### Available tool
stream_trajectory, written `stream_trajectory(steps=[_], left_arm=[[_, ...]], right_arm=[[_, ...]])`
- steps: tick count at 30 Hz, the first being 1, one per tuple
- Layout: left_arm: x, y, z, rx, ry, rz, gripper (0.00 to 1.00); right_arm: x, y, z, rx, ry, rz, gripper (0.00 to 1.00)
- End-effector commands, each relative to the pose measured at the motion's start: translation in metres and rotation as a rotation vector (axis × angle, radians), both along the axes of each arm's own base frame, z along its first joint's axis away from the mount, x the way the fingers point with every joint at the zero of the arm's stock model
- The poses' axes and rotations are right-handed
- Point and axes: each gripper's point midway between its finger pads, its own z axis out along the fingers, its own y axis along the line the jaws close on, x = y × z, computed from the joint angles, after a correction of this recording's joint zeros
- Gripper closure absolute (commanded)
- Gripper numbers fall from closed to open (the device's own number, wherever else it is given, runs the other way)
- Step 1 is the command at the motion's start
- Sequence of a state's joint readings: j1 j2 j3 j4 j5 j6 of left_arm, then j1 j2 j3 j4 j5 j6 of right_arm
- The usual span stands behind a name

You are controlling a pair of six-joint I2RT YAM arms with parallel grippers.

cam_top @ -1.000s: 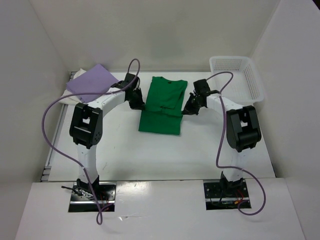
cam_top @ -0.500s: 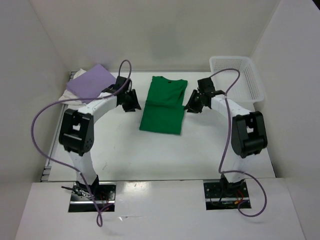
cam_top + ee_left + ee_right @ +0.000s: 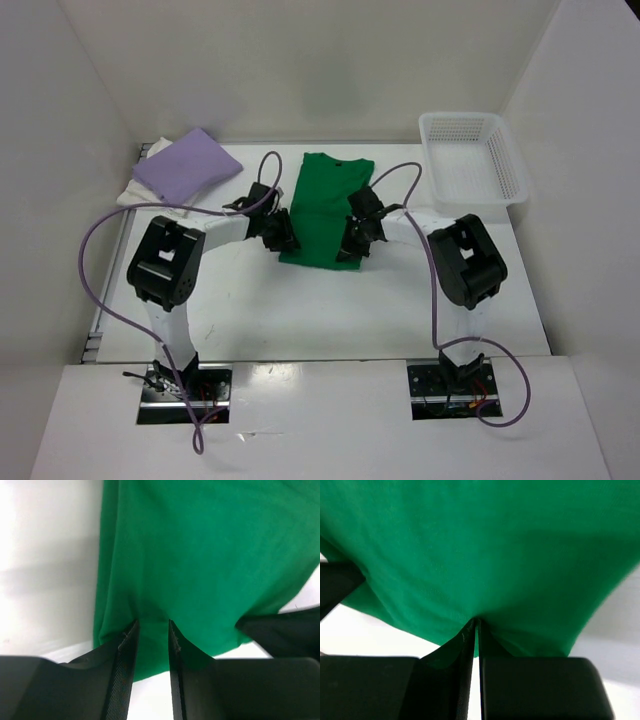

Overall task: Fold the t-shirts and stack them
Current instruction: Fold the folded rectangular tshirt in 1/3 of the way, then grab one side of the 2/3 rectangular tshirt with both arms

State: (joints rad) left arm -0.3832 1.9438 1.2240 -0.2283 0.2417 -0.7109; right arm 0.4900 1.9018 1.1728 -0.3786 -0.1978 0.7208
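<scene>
The bright green t-shirt [image 3: 325, 200] lies flat, folded into a long strip, mid-table. My left gripper [image 3: 283, 238] is at its near left corner. In the left wrist view the fingers [image 3: 151, 625] stand a narrow gap apart, with green cloth [image 3: 200, 555] between them. My right gripper [image 3: 352, 243] is at the near right corner, and in the right wrist view it [image 3: 476, 622] is shut, with its tips on the green cloth near the hem [image 3: 485, 555]. The lilac t-shirt [image 3: 186, 165] lies folded at the far left, on top of the white t-shirt [image 3: 133, 189].
A white lattice basket [image 3: 513, 178] stands at the far right corner. White walls enclose the table on the left, back and right. Purple cables loop from both arms over the near table.
Both grippers have moved from the shirt's far sides toward me and inward to its near corners. The right gripper has come down, still shut, onto the cloth near the hem. The shirt has not visibly moved.
</scene>
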Motion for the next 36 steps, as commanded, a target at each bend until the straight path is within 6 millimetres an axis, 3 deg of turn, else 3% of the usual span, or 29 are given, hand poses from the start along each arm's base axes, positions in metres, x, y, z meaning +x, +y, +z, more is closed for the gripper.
stream_trajectory(steps=[1, 3, 5, 7, 10, 12, 13, 15, 16, 18, 19, 21, 23, 26, 30, 34, 36], left_arm=[[-0.040, 0.014, -0.026, 0.016, 0.093, 0.023, 0.62], [-0.070, 0.024, -0.037, 0.019, 0.143, 0.025, 0.62], [-0.087, 0.025, -0.033, 0.011, 0.147, 0.010, 0.62], [-0.116, 0.028, -0.037, 0.014, 0.196, 0.005, 0.62], [-0.127, 0.029, -0.015, 0.001, 0.166, -0.005, 0.61], [-0.117, 0.033, 0.007, 0.015, 0.086, 0.009, 0.55], [-0.113, 0.034, 0.022, 0.013, 0.052, 0.006, 0.53], [-0.116, 0.041, 0.027, 0.028, 0.054, 0.014, 0.42], [-0.117, 0.038, 0.034, 0.005, 0.043, 0.004, 0.36], [-0.133, 0.042, 0.025, 0.013, 0.091, -0.003, 0.22], [-0.140, 0.043, 0.023, 0.004, 0.107, 0.004, 0.00], [-0.157, 0.048, 0.013, -0.001, 0.139, 0.017, 0.00], [-0.160, 0.044, 0.012, -0.047, 0.129, 0.031, 0.03], [-0.164, 0.045, 0.003, -0.047, 0.149, 0.047, 0.25], [-0.163, 0.044, -0.009, -0.041, 0.187, 0.067, 0.44], [-0.163, 0.045, -0.016, -0.036, 0.199, 0.087, 0.50], [-0.159, 0.046, -0.016, -0.031, 0.185, 0.093, 0.53]], right_arm=[[0.003, -0.013, -0.009, -0.028, -0.026, -0.049, 0.89], [-0.016, -0.022, -0.015, -0.040, 0.004, -0.056, 0.91], [-0.039, -0.022, -0.014, -0.038, 0.013, -0.038, 0.91], [-0.055, -0.023, -0.014, -0.038, 0.032, -0.042, 0.91], [-0.074, -0.015, 0.002, 0.001, 0.020, -0.007, 0.83], [-0.075, -0.016, 0.024, 0.031, -0.019, -0.017, 0.76], [-0.078, -0.017, 0.032, 0.038, -0.022, -0.024, 0.66], [-0.071, -0.022, 0.055, 0.073, -0.079, -0.047, 0.57], [-0.070, -0.031, 0.055, 0.083, -0.072, -0.081, 0.50], [-0.069, -0.044, 0.060, 0.091, -0.090, -0.117, 0.48], [-0.072, -0.055, 0.049, 0.074, -0.063, -0.143, 0.47], [-0.078, -0.059, 0.042, 0.068, -0.043, -0.140, 0.47], [-0.083, -0.059, 0.029, 0.055, -0.013, -0.113, 0.46], [-0.089, -0.053, 0.013, 0.071, 0.036, -0.064, 0.44], [-0.088, -0.049, 0.004, 0.076, 0.050, -0.038, 0.44], [-0.088, -0.044, 0.001, 0.101, 0.061, -0.024, 0.45], [-0.089, -0.042, -0.002, 0.106, 0.070, -0.020, 0.54]])
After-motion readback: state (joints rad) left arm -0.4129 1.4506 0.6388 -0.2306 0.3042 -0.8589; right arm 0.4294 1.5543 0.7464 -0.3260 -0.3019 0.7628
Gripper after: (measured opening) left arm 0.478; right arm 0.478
